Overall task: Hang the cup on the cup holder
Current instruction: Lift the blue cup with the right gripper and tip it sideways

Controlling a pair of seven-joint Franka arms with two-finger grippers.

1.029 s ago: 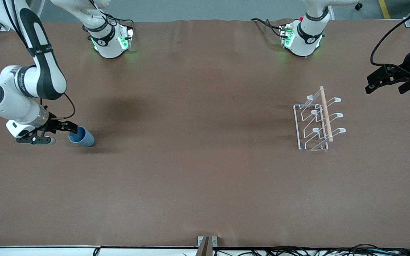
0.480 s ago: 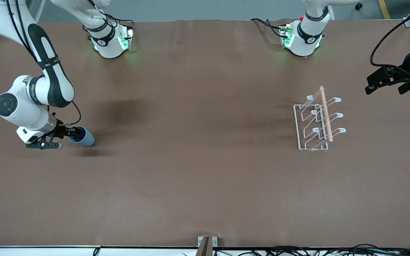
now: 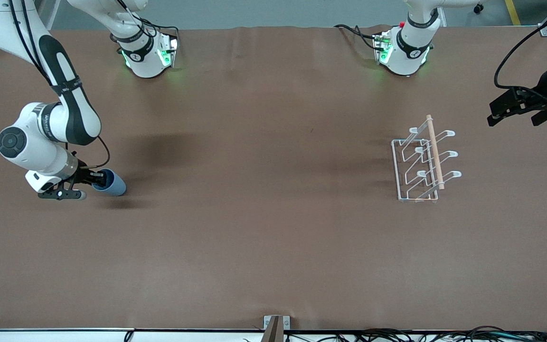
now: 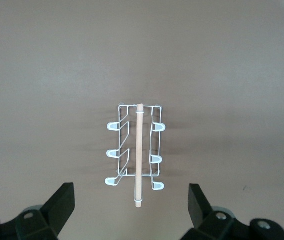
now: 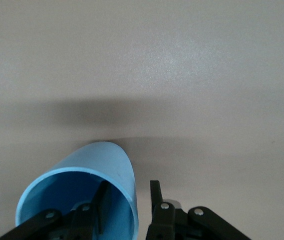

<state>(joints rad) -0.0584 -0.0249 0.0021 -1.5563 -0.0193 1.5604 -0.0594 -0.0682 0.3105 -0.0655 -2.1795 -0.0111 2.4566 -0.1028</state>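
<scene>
The brown table (image 3: 264, 228) fills the front view, with both arm bases along its 12 o'clock edge. The right arm reaches down toward 9 o'clock, at its own end of the table, and carries the right gripper (image 3: 97, 179) low at the mouth of the cup (image 3: 110, 183). The left arm waits, its left gripper (image 3: 515, 105) hanging in the air over the table's edge at about 2 o'clock, with the jaws released and spread wide; in the left wrist view both fingers (image 4: 59, 207) stand well apart on either side of the rack (image 4: 137, 155). The rack (image 3: 423, 164), white wire with looped prongs and a wooden rod (image 3: 434, 151) along the top, stands at about 3 o'clock, toward the left arm's end and well apart from the cup. The light-blue cup stands upright on the table, mouth turned up toward the right gripper. In the right wrist view one finger (image 5: 102, 205) sits inside the cup (image 5: 89, 187) and the other just outside its wall, so the jaws straddle the rim; they look nearly clenched on the wall, but whether both pads press on it I cannot tell.
</scene>
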